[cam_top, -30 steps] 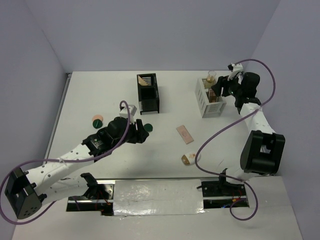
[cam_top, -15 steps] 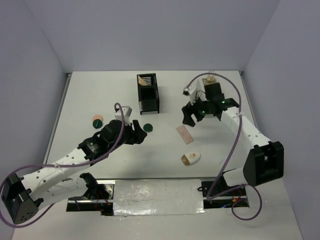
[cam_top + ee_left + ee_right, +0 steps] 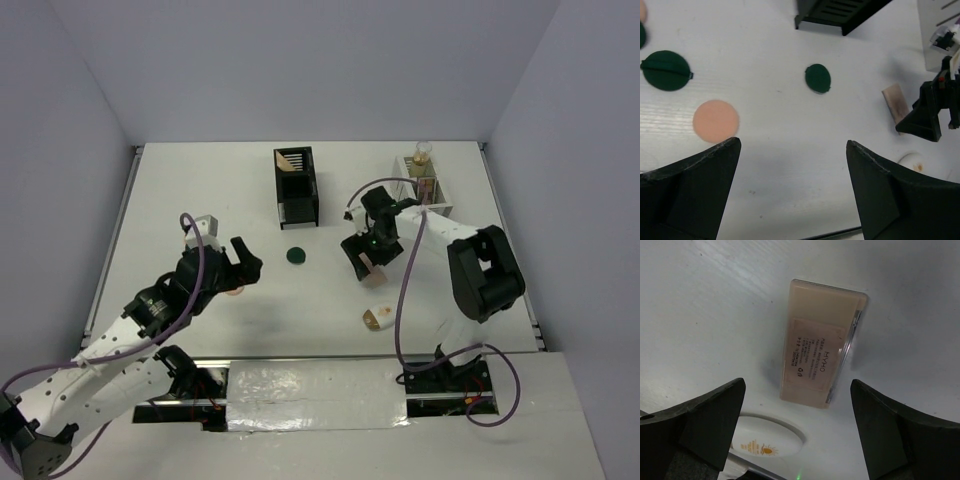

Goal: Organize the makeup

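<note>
The left gripper [image 3: 243, 272] has its jaws spread wide with nothing between them. It hovers over the near-left part of the table [image 3: 200, 190]. In its wrist view the peach round puff [image 3: 716, 121] lies flat on the table just beyond the left finger. A dark green disc [image 3: 666, 70] lies farther left of the puff. The dark green round compact [image 3: 295, 256] lies alone mid-table, on the near side of the black slotted organizer [image 3: 296, 190] and apart from both grippers.

The right gripper [image 3: 365, 252] is also wide open and grips nothing. It sits directly over the flat eyeshadow palette [image 3: 820, 356], one finger on either side; contact cannot be told. The palette lies flat, label side up, to the right of the green compact. The white-gold oval compact [image 3: 379, 318] lies on the near side of the palette, close to it and untouched.

The white grid-sided organizer [image 3: 425, 195] stands at the far right, with the gold-capped beige bottle [image 3: 423, 152] upright at its far end. Its other contents are too small to tell. A tan flat item [image 3: 291, 160] leans in the far compartment of the black organizer.
</note>
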Controlling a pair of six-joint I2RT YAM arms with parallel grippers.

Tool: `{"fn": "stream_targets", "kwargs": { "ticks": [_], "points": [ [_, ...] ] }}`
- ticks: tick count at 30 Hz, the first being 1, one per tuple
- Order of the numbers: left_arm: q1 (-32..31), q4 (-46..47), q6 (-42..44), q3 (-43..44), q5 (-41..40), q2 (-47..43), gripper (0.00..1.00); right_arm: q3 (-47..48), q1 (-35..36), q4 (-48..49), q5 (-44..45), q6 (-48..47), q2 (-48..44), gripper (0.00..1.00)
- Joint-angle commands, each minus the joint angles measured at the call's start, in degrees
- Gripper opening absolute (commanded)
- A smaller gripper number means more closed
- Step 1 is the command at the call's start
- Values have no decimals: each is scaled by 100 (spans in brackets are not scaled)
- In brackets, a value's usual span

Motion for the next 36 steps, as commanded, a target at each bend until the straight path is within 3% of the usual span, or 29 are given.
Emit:
{"fn": "stream_targets", "kwargs": {
  "ticks": [1, 11, 18, 25, 28, 36],
  "points": [
    [388, -403, 88, 195, 201, 31, 99, 358, 80, -91, 274, 403, 228, 93],
    [635, -192, 124, 98, 633, 93, 98, 560, 211, 217, 977, 632, 844, 87],
    [652, -201, 150, 116, 650, 111, 98, 692, 352, 279, 1206, 659, 1081, 77],
    [670, -157, 124, 45, 668, 75, 98, 490, 449, 340, 1109, 519, 1029, 47],
    [670, -130, 132, 28, 685, 67, 98, 507, 405, 349, 899, 387, 723, 25],
    [696, -104, 194, 37, 712, 84, 98, 937, -252, 428, -267, -184, -657, 12]
  ]
}}
